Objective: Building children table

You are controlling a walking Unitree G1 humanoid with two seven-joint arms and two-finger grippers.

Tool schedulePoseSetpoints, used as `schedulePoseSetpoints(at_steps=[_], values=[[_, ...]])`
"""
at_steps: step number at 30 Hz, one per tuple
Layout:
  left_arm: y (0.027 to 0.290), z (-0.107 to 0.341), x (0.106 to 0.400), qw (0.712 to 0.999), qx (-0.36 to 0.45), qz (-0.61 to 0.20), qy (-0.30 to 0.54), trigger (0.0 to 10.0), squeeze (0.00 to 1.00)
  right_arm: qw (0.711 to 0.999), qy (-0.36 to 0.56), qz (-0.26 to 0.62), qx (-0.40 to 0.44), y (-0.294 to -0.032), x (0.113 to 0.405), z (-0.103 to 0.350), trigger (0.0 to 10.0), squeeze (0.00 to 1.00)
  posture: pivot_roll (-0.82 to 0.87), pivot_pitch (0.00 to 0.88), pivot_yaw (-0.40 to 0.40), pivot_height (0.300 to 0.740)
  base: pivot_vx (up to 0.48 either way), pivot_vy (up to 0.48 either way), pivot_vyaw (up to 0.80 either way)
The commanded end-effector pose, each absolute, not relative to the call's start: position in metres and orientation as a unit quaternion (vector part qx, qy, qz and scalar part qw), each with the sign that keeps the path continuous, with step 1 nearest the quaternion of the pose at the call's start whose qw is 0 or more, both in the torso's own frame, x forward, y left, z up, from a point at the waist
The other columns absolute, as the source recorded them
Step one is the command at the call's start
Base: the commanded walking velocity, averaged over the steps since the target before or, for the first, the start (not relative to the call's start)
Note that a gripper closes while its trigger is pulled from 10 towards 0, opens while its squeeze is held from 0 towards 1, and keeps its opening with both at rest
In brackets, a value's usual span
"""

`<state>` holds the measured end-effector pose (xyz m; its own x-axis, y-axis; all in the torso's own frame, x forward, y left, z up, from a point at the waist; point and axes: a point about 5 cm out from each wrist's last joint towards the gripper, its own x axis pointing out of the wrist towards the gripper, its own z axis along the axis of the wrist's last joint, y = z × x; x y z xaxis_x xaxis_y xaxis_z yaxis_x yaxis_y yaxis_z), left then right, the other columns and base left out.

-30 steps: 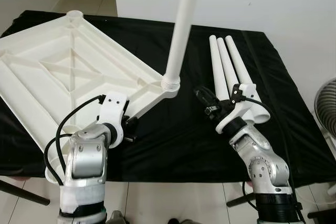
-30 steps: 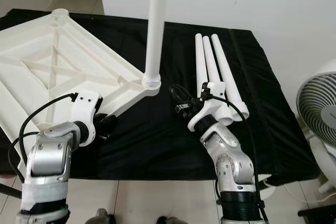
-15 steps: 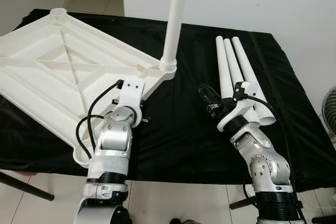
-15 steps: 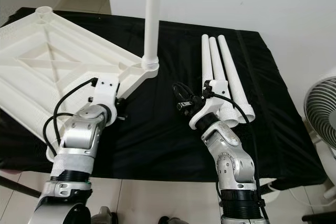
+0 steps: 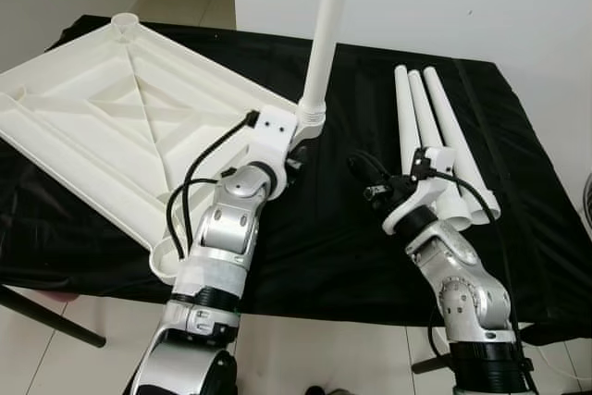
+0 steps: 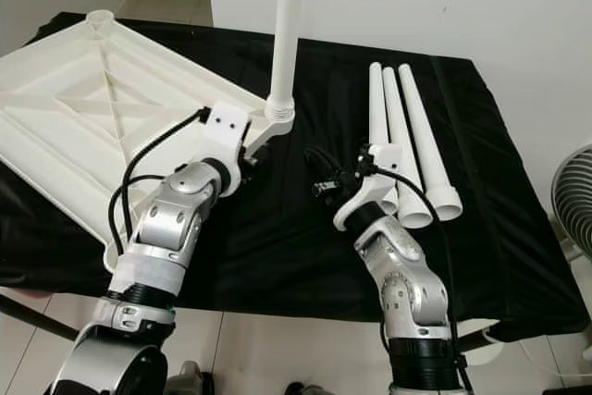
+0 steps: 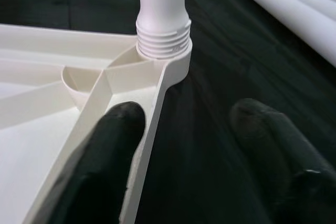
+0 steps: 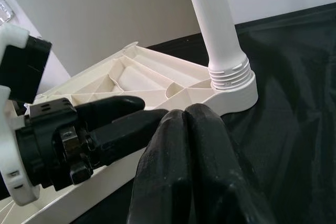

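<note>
Left pincer [image 7: 178,129] apart, straddling tabletop [image 5: 120,108] rim below the leg [image 5: 324,34].
Judgement: clamp rim squarely before steadying; right pincer [image 8: 186,124] together, beside spare legs [image 5: 435,136].

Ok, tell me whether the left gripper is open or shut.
Open: the left gripper has its black fingers spread astride the white plastic tabletop's edge.

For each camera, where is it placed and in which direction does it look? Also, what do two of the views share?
Left and right eye views: on the head, looking down at the tabletop; both arms show.
Left wrist view: along the open left gripper, straddling the tabletop's rim, toward the mounted leg.
Right wrist view: along the shut right gripper, toward the same leg.
Shared: both wrist views show that leg's threaded base; eye views add three loose legs.
</note>
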<state>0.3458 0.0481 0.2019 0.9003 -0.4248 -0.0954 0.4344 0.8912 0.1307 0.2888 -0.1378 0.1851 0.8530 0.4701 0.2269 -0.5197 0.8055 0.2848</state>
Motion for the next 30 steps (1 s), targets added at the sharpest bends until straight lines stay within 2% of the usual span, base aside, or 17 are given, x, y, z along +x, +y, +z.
schedulePoseSetpoints(at_steps=[1,2,3,11,14,16,19,20,22,25,26,28,30], values=[[0.026,0.207,0.338,0.957,0.061,-0.284,0.016,10.0,1.0,0.949,-0.076,0.258,0.165,-0.138,0.289,0.185,10.0,0.0,0.12,0.101,-0.04,0.74,0.0,0.0,0.0],[0.026,0.207,0.338,0.957,0.061,-0.284,0.016,10.0,1.0,0.949,-0.076,0.258,0.165,-0.138,0.289,0.185,10.0,0.0,0.12,0.101,-0.04,0.74,0.0,0.0,0.0],[0.027,0.211,0.335,0.954,0.066,-0.292,0.007,10.0,0.0,0.948,-0.076,0.26,0.165,-0.137,0.29,0.185,10.0,0.0,0.13,0.1,-0.041,0.74,0.0,0.0,0.0],[0.064,0.217,0.333,0.95,0.132,-0.282,-0.012,10.0,0.0,0.948,-0.078,0.265,0.162,-0.135,0.29,0.185,10.0,0.0,0.14,0.097,-0.043,0.74,0.0,0.0,0.0],[0.09,0.215,0.335,0.951,0.17,-0.258,-0.006,10.0,0.0,0.948,-0.076,0.264,0.162,-0.135,0.289,0.184,10.0,0.0,0.14,0.097,-0.044,0.74,0.0,0.0,0.0],[0.09,0.215,0.335,0.951,0.17,-0.258,-0.006,10.0,0.0,0.948,-0.076,0.264,0.162,-0.135,0.289,0.184,10.0,0.0,0.14,0.097,-0.044,0.74,0.0,0.0,0.0],[0.121,0.208,0.336,0.949,0.213,-0.23,0.021,10.0,0.0,0.948,-0.076,0.265,0.162,-0.136,0.289,0.184,10.0,0.0,0.15,0.096,-0.046,0.74,0.0,0.0,0.0],[0.121,0.208,0.336,0.949,0.213,-0.23,0.021,10.0,0.0,0.948,-0.076,0.265,0.162,-0.136,0.289,0.184,10.0,0.0,0.15,0.096,-0.046,0.74,0.0,0.0,0.0],[0.14,0.201,0.335,0.948,0.23,-0.216,0.051,10.0,0.0,0.948,-0.076,0.265,0.161,-0.136,0.289,0.184,10.0,0.0,0.14,0.096,-0.045,0.74,0.0,0.0,0.0],[0.148,0.198,0.334,0.946,0.239,-0.211,0.063,10.0,0.0,0.948,-0.076,0.265,0.161,-0.136,0.289,0.184,10.0,0.0,0.14,0.095,-0.045,0.74,0.0,0.0,0.0],[0.161,0.192,0.333,0.941,0.257,-0.202,0.085,10.0,0.0,0.948,-0.076,0.263,0.161,-0.137,0.289,0.184,10.0,0.0,0.14,0.094,-0.045,0.74,0.0,0.0,0.0],[0.161,0.192,0.333,0.941,0.257,-0.202,0.085,10.0,0.0,0.948,-0.076,0.263,0.161,-0.137,0.289,0.184,10.0,0.0,0.14,0.094,-0.045,0.74,0.0,0.0,0.0],[0.184,0.18,0.331,0.93,0.297,-0.179,0.122,10.0,0.0,0.949,-0.077,0.261,0.159,-0.138,0.289,0.184,10.0,0.0,0.14,0.094,-0.045,0.74,0.0,0.0,0.0]])
